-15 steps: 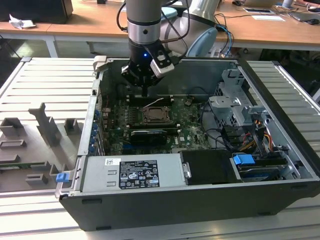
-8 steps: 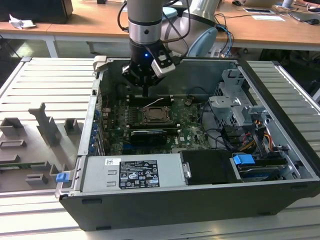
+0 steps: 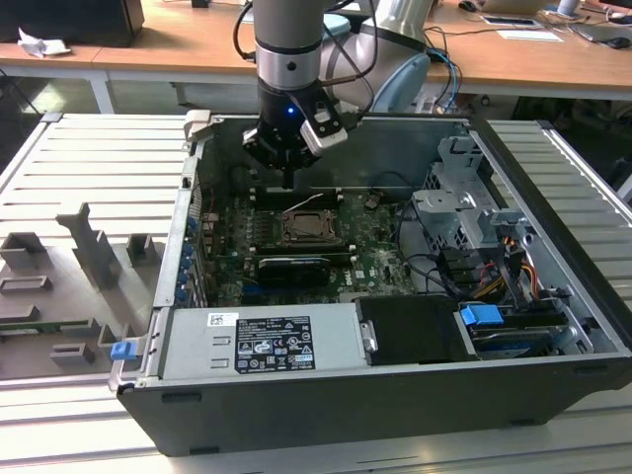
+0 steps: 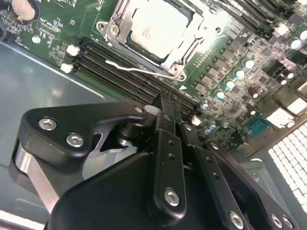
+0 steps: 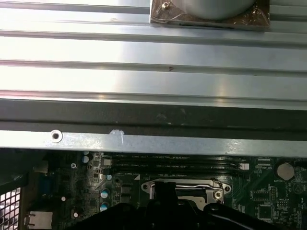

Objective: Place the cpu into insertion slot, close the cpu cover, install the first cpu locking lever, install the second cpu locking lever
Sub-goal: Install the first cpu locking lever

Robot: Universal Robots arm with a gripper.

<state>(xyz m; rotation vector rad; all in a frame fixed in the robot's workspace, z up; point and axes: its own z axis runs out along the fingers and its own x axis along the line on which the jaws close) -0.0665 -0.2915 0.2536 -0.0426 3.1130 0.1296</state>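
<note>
The claw (image 4: 165,100), clenched on nothing, hovers near the insertion slot (image 3: 313,229). The cpu (image 4: 152,28) sits in it, and the cpu cover (image 4: 115,26) seems down. A wire lever (image 4: 139,70) stands loose, so I'd judge this is lever work, which calls for a fine tip. Grey fixtures (image 3: 94,247) sit at the exterior view's left on the ribbed surface (image 3: 89,168), with wooden desks (image 3: 533,59) behind.

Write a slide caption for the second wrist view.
Gripper near the memory slots; cpu under the lowered cpu cover, a wire lever unlatched.
</note>
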